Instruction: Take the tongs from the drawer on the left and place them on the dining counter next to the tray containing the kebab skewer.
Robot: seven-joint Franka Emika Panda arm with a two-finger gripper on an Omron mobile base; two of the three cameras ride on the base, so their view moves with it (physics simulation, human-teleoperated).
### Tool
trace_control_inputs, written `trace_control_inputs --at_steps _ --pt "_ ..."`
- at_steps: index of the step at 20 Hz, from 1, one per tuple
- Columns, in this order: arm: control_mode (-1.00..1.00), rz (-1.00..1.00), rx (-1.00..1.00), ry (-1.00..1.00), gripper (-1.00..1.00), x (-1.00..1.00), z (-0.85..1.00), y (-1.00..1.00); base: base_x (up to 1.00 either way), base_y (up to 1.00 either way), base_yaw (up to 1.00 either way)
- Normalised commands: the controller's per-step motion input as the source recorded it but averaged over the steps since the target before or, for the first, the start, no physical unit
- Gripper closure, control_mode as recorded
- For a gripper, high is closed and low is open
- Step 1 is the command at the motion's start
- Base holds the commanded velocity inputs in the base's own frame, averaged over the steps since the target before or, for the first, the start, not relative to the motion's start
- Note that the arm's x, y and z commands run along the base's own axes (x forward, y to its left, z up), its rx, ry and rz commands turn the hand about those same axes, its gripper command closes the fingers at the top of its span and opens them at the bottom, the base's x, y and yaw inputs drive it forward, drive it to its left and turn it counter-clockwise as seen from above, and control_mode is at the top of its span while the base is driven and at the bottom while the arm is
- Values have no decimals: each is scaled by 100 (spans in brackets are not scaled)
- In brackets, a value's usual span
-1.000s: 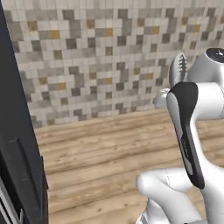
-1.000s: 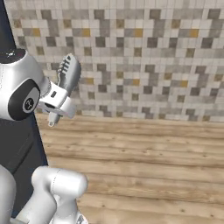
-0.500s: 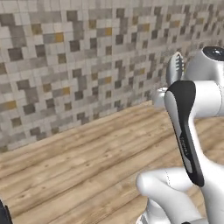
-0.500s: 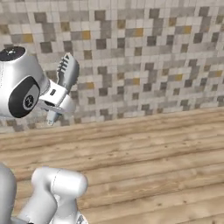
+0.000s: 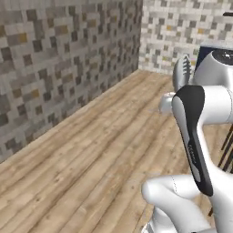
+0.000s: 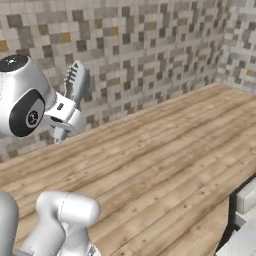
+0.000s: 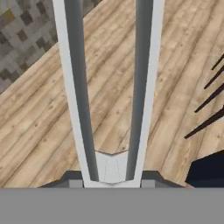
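The gripper [image 7: 112, 177] is clamped on the hinge end of the tongs [image 7: 109, 92], whose 2 thin silvery-grey arms run straight away from the hand and spread slightly toward their far ends. In the left base view the tongs [image 5: 183, 73] stand up above the white arm, serrated tips uppermost; in the right base view the tongs [image 6: 76, 82] stick up from the hand beside the round dark-faced wrist joint. They are held in the air, well above the wooden plank floor [image 6: 165, 160]. A mosaic tile wall [image 5: 59, 63] of grey, beige and ochre squares meets the floor behind. Thin dark stool legs [image 7: 210, 109] cross the planks at the hand view's right edge.
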Motion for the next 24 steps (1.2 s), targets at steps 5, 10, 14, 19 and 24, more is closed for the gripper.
trace_control_inputs --at_steps 5,10,14,19,24 --pt "100 0 0 0 100 0 0 0 14 0 -71" --pt "100 0 0 0 100 0 0 0 26 0 -67" --pt "100 0 0 0 100 0 0 0 73 14 -51" --pt "100 0 0 0 100 0 0 0 88 37 -37" --pt "100 0 0 0 100 0 0 0 49 51 -41"
